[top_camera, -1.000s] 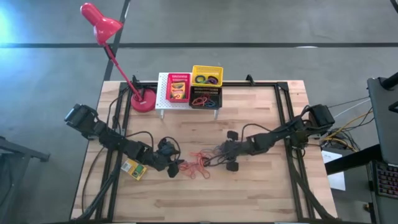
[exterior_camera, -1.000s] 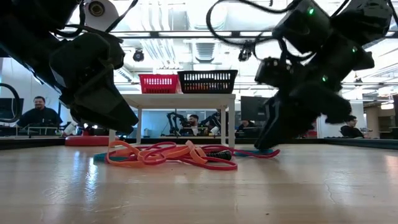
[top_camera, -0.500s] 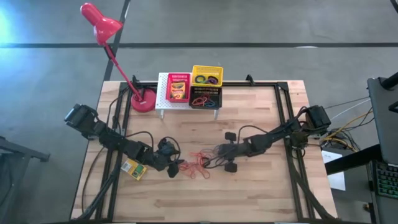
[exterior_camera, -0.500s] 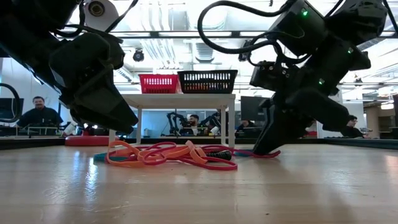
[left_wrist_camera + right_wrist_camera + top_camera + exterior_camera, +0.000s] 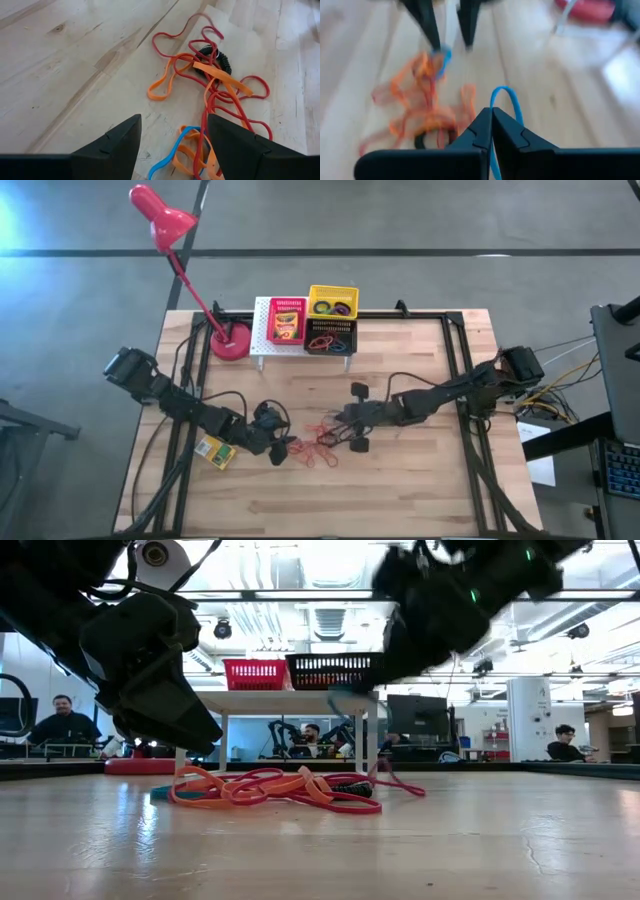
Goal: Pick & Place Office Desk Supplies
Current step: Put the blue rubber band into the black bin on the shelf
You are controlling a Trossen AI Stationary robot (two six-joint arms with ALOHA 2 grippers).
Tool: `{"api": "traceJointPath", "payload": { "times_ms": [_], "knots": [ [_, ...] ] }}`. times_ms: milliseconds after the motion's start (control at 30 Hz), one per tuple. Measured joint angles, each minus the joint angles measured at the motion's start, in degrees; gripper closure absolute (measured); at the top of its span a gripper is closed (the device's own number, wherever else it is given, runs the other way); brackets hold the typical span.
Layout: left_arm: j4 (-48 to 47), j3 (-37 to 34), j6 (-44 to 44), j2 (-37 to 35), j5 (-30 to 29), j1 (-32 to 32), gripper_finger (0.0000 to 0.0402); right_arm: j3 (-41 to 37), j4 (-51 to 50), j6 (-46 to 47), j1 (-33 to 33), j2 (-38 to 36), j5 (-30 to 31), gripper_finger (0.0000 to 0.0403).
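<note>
Here the tangle of orange and red rubber bands (image 5: 318, 446) lies on the wooden table (image 5: 420, 490) around the middle, somewhat toward its near edge, with a black ring (image 5: 216, 56) among the loops. The left gripper (image 5: 284, 450) sits low at the tangle's left side, its two dark fingers (image 5: 120, 140) spread apart over a blue band (image 5: 172, 147), gripping nothing. Near the table's left edge a small yellow-and-green box (image 5: 216, 451) lies beside the left arm. The right gripper (image 5: 347, 430) is at the tangle's right side, lifted off the table, its fingers pressed together on a thin blue rubber band (image 5: 507, 102). At the far edge stands a white perforated rack (image 5: 262, 330) carrying a red basket (image 5: 287, 320), a yellow basket (image 5: 333, 301) and a black basket (image 5: 331, 337), with a red desk lamp (image 5: 185, 260) to its left.
</note>
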Motion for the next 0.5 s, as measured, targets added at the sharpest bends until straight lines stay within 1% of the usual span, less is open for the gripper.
{"api": "traceJointPath", "payload": {
  "times_ms": [133, 267, 400, 500],
  "knots": [
    [0.0, 0.0, 0.0, 0.0, 0.0, 0.0, 0.0169, 4.1, 0.3, -2.7, -0.7, -1.6, 0.0, 0.0394],
    [0.0, 0.0, 0.0, 0.0, 0.0, 0.0, 0.0169, 8.5, 0.0, -7.7, -2.5, -1.9, 0.9, 0.0394],
    [-0.1, 0.0, 0.0, 0.0, -0.1, 0.0, 0.0169, 13.2, -0.7, -12.5, -6.2, -1.9, 2.8, 0.0394],
    [0.0, 0.0, 0.0, 0.0, -0.2, 0.0, 0.017, 17.4, -5.6, -14.6, -10.0, -1.9, 2.9, 0.0394]
  ]
}}
